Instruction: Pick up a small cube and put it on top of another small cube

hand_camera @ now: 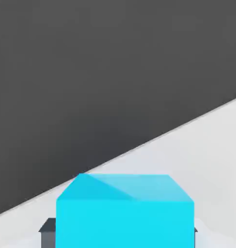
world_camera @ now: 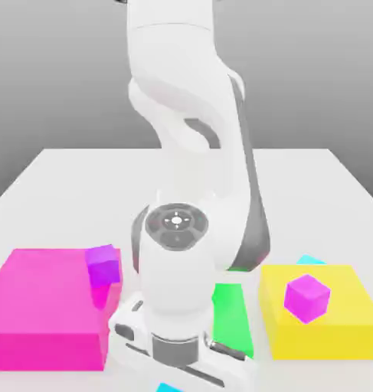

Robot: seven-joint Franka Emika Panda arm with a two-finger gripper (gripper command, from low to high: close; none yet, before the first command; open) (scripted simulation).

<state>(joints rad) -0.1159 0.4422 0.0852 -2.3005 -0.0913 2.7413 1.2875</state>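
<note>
Grey backdrop gives way to a pale desk (world_camera: 185,164), which stretches under everything we see in the exterior view. We take the yellow block (world_camera: 325,338) as our landmark. Toward the exterior view's left of it stands the white arm (world_camera: 174,268), reaching down in front of a green block (world_camera: 232,318), which it partly covers. Farther to that same side, beyond the arm, lies a broad pink block (world_camera: 44,295).

In the hand view, we see the jaws (hand_camera: 118,232) closed on the small cyan cube (hand_camera: 124,223), one dark fingertip against each of two opposite sides. Past the cube, a straight slanting edge divides a pale surface from a dark grey area. In the exterior view, a bit of cyan peeks out beneath the hand, nearer the camera than the yellow block and toward the exterior view's left of it.

The violet-purple cube (world_camera: 103,266) is well apart from the yellow block, across the arm, by the pink block's near-arm edge; we cannot tell how it is supported. A pinker magenta cube (world_camera: 306,298), sitting tilted to our view, appears over the yellow block's top face. Just behind the yellow block, we make out part of another cyan thing (world_camera: 310,260), mostly hidden.
</note>
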